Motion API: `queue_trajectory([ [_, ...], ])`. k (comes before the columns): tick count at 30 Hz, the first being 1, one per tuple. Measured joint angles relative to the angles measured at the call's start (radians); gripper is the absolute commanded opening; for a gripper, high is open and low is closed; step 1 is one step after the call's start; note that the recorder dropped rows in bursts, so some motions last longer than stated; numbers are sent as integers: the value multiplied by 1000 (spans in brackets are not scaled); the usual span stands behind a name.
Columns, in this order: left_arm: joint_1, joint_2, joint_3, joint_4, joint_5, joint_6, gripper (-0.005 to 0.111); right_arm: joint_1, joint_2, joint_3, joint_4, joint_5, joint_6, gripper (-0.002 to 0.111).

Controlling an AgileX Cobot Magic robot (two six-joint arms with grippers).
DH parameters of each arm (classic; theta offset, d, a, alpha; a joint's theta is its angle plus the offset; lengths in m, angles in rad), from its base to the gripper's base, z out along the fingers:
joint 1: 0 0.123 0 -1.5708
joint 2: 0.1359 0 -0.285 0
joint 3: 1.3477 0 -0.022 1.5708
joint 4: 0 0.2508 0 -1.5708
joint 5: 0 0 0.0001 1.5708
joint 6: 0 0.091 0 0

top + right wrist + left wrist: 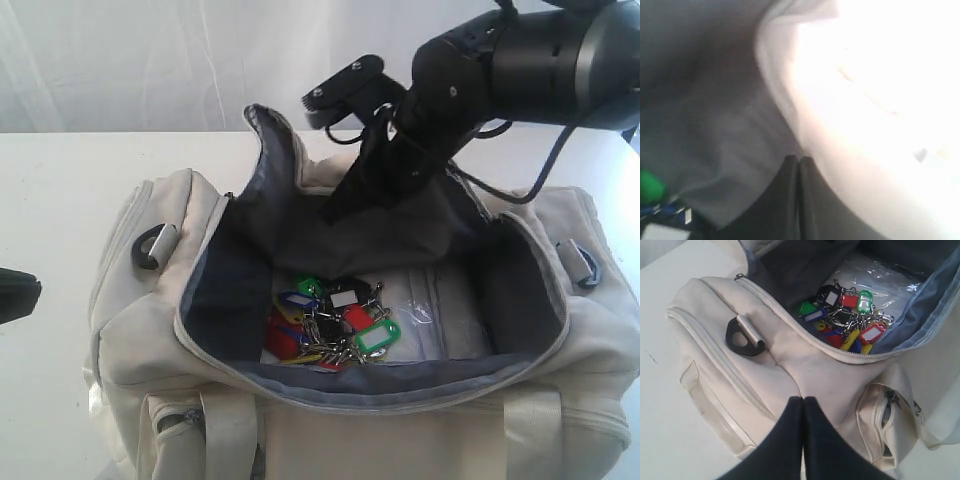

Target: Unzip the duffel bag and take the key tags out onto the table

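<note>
Right gripper closed against grey lining of duffel bag, key tags below, left gripper closed outside.

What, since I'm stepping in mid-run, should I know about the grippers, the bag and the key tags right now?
The left gripper is shut and empty, off the end of the duffel bag.
The right gripper is shut, with its tips at the grey lining inside the opening. Whether it pinches fabric is unclear.
Done: the bag is unzipped and gaping.
The key tags lie bunched on the bag's floor.
Left: lift them out onto the table.
</note>
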Motion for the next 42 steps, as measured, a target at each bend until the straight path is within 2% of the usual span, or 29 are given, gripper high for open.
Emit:
queue_trajectory([
  [7,0,0,0,-2,2,11,0,-178,91,-96,-26,-104,95,0],
  [13,0,0,0,-2,14,11,0,-241,143,-147,-13,-63,140,0],
  [17,0,0,0,-2,20,15,0,-230,-21,-147,19,-36,77,0],
  [23,0,28,-9,-20,57,23,0,-225,-350,-66,94,150,-23,0],
  [26,0,107,-79,-27,140,26,0,-225,-451,15,119,203,-46,0],
  [34,-2,437,-438,-78,300,118,0,-225,-623,164,164,315,-55,0],
  [38,-49,632,-611,-127,389,183,0,-225,-645,181,164,383,-59,0],
  [42,-104,788,-711,-136,435,200,0,-225,-650,181,179,394,-59,0],
])
